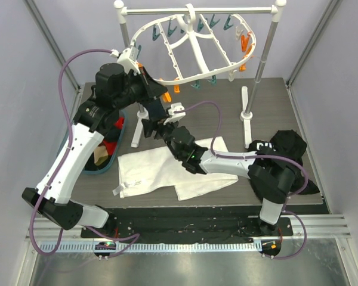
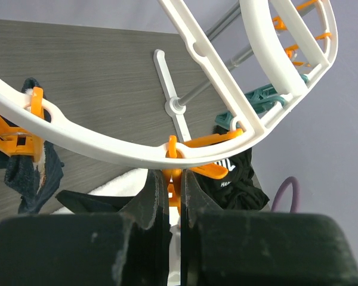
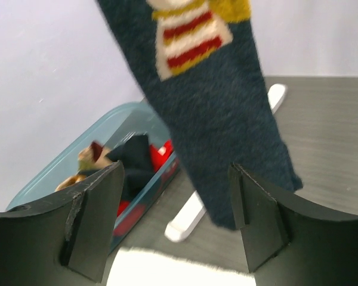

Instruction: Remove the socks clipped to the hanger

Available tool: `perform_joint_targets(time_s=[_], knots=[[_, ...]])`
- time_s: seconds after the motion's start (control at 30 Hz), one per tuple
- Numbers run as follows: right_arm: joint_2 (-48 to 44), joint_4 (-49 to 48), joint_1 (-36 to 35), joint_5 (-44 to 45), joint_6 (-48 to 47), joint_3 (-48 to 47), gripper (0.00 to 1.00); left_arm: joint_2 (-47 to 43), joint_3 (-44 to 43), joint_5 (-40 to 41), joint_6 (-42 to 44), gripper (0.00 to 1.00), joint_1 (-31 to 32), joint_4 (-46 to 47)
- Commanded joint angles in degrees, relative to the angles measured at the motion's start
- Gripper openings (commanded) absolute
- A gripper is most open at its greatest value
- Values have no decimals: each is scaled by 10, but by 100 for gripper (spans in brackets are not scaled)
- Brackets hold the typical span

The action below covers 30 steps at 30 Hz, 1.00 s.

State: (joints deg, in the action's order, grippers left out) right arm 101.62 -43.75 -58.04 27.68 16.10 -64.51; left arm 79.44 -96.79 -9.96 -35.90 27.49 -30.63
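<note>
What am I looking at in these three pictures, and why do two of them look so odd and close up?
The overhead picture shows two robot arms bolted at the near edge of a table. Each ends in a two-finger end effector with a small camera beside it, which gives the two close pictures.

The white oval frame is a laundry hanger with coloured clips, hanging from a grey rail.

The left end effector is pinched shut on an orange clip on the frame's rim. The right end effector is open, with a dark navy sock hanging between its fingers.

On the table lie a white cloth, a black garment and a teal bin already holding socks.
</note>
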Motion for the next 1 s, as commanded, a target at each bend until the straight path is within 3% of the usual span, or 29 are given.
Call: perform_joint_targets(time_s=[0.0, 0.1, 0.2, 0.23, 0.3, 0.33, 0.4, 0.53, 0.67, 0.87, 0.97], knots=[[54, -75, -8, 103, -69, -67, 78, -13, 1, -7, -9, 0, -1, 31], [99, -75, -9, 140, -94, -119, 78, -17, 4, -5, -8, 0, -1, 33], [134, -46, -9, 199, -116, -173, 67, -18, 4, -5, -9, 0, -2, 34], [139, -38, -8, 209, -120, -183, 52, -18, 3, -6, -9, 0, -2, 34], [141, -49, -8, 221, -132, -187, 33, -19, 3, -5, -9, 0, -1, 31], [140, -56, -8, 213, -139, -184, 16, -20, 4, -5, -8, 0, -1, 32], [121, -60, -9, 200, -145, -166, 1, -20, 9, -8, -3, 0, -1, 31], [68, -67, -8, 133, -129, -112, 1, -27, 17, 1, 7, 16, -1, 26], [17, -57, -9, 78, -108, -53, 1, -32, 3, 18, 15, 49, -1, 4], [-58, -13, -8, 22, -70, -2, 1, -37, -45, 45, 37, 67, -2, -57], [-92, 1, -10, 17, -57, 20, 1, -43, -58, 71, 53, 69, -2, -88]])
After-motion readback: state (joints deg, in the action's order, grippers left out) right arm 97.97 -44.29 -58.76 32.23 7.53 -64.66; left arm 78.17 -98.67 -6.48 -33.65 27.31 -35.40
